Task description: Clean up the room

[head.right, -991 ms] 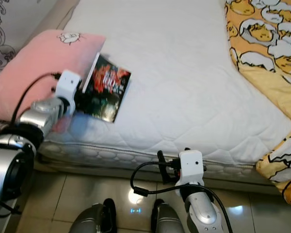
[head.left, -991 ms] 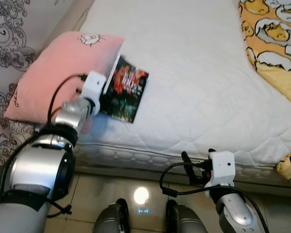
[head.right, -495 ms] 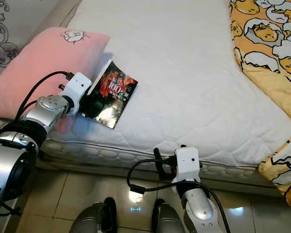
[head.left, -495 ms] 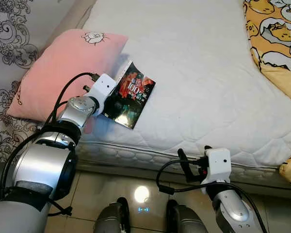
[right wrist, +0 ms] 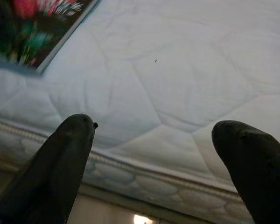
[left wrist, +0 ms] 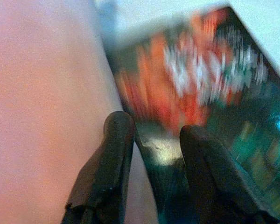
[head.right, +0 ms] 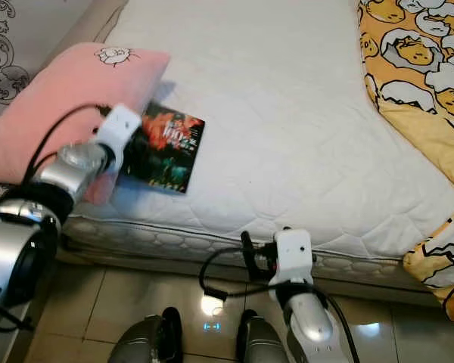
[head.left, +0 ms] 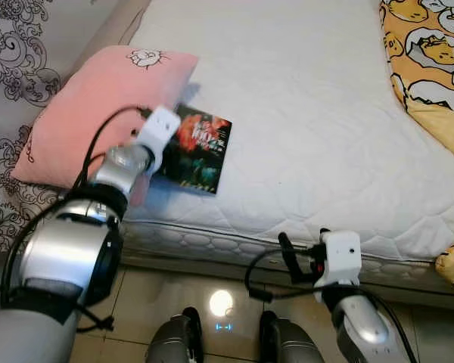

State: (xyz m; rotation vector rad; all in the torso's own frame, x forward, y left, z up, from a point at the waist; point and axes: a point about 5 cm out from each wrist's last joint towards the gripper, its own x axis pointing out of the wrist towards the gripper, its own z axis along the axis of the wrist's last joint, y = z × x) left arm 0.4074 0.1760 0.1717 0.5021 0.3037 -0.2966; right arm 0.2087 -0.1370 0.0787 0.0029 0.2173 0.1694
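Book [head.left: 200,148] lies on the white bed [head.left: 318,128], its left edge at the left hand [left wrist: 151,140], with the pink pillow [head.left: 91,106] touching that hand's outer side. Right hand [right wrist: 154,140] hangs spread before the mattress edge, the book well off to its left, the yellow blanket [head.left: 431,68] beyond.

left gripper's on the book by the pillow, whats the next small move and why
Probably move the hand away a little. The left gripper looks open at the book, at the edge nearest the pink pillow, while the book lies low on the mattress.
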